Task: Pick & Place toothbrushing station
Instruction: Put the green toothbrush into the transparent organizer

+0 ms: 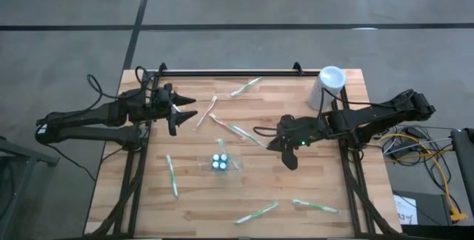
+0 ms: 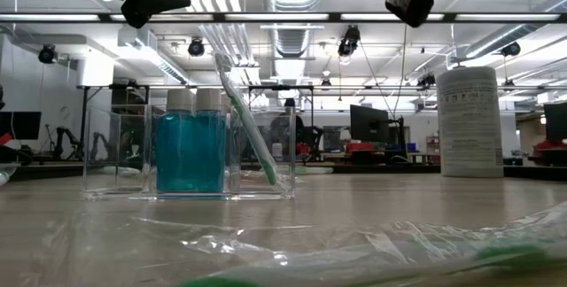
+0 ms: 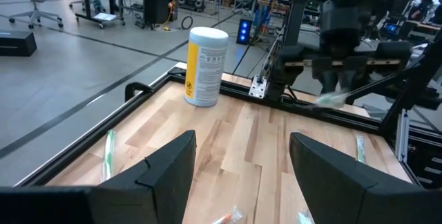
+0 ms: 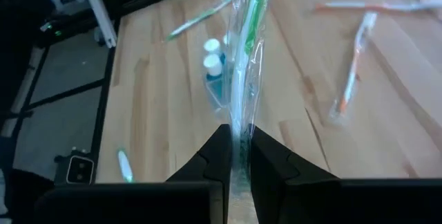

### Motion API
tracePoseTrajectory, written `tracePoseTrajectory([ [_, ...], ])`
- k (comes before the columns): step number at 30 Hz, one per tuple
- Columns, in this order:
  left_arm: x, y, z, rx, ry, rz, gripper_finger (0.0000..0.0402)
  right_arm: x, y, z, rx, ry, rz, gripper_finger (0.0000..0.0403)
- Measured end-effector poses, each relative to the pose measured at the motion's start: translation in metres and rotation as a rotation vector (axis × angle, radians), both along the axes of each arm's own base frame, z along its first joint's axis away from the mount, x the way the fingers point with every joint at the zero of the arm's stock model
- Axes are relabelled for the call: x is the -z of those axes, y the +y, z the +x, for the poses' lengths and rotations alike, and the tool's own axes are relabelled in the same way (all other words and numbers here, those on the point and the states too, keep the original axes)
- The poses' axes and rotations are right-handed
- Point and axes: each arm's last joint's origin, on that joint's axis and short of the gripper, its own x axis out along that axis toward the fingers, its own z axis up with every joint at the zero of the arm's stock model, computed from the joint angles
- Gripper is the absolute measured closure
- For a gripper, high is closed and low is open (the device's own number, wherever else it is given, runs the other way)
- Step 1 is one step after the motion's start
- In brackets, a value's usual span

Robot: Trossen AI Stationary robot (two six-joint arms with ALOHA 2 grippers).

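- The right gripper (image 4: 235, 151) hangs above the middle of the tabletop (image 1: 296, 181). Its fingers (image 4: 268, 162) are closed tight on a green toothbrush (image 4: 247, 41) in a clear wrapper.
- That toothbrush sticks out from the fingers, up in the air, toward the holder.
- The clear holder (image 1: 220, 163) stands near the middle of the tabletop, just beside the right gripper. It has four small bottles (image 2: 189, 141) of blue stuff in it, and one toothbrush (image 2: 248, 123) leans in it.
- The left gripper (image 1: 180, 111) waits above the tabletop's left side. Its fingers (image 3: 169, 175) are wide open and hold nothing.
- More wrapped toothbrushes lie flat around the tabletop. Green ones (image 1: 172, 175) lie at the left, the front and the back. An orange one (image 1: 205, 112) lies near the left gripper.
- A white tub (image 1: 326, 87) stands upright at the back right corner.
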Motion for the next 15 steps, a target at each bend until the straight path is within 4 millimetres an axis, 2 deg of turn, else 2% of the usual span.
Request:
tracePoseTrajectory([
  [6,-0.0001,0.0,0.0,-0.001,0.0,0.0,0.0162,-0.0109,0.0004,0.0021,-0.025,-0.043,-0.029,0.0374],
  [15,-0.0009,0.0001,0.0001,-0.003,-0.01,-0.008,0.0162,-0.003,0.0021,0.0102,-0.014,-0.006,-0.02,0.0374],
])
